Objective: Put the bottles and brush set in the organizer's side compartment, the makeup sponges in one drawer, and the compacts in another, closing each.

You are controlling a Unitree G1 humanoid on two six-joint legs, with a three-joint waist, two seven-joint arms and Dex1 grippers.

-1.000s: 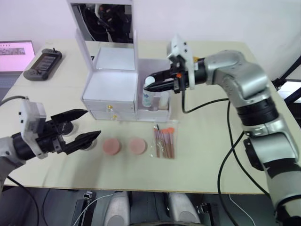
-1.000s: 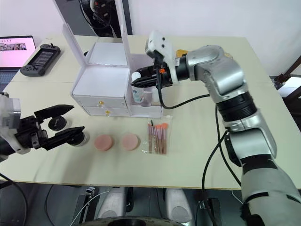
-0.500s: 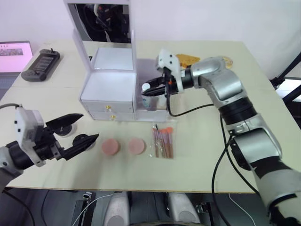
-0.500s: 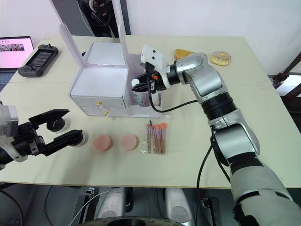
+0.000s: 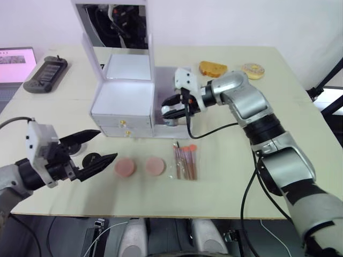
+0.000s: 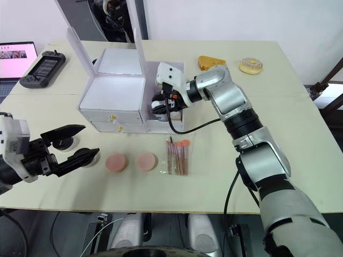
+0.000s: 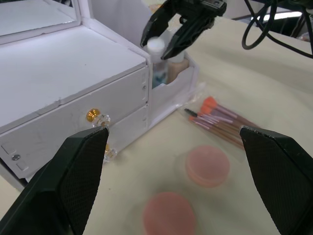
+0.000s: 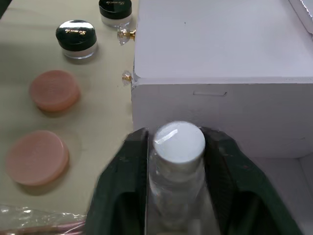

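Observation:
The white organizer point(image 5: 124, 101) stands mid-table with its mirror lid point(image 5: 115, 21) upright and both drawers shut. My right gripper point(image 5: 172, 107) is opening around the white-capped bottle point(image 8: 178, 141), low inside the side compartment point(image 6: 172, 122). A bottle of yellowish liquid point(image 7: 177, 68) stands in that bin. Two pink makeup sponges point(image 5: 125, 166) point(image 5: 155, 165) and the brush set point(image 5: 186, 160) lie in front of the organizer. Over the table's front left my left gripper point(image 5: 107, 145) hangs open beside two black compacts point(image 8: 76, 36) point(image 8: 115, 7).
A game controller point(image 5: 47, 69) and a laptop screen point(image 5: 13, 56) sit at the far left. A bread slice point(image 5: 213, 68) and a doughnut point(image 5: 252, 70) lie at the back right. Gold knobs point(image 7: 91, 115) stick out from the drawer fronts.
My right gripper has come down and left with the bottle, from above the side compartment into it. My left gripper has stayed open near the compacts.

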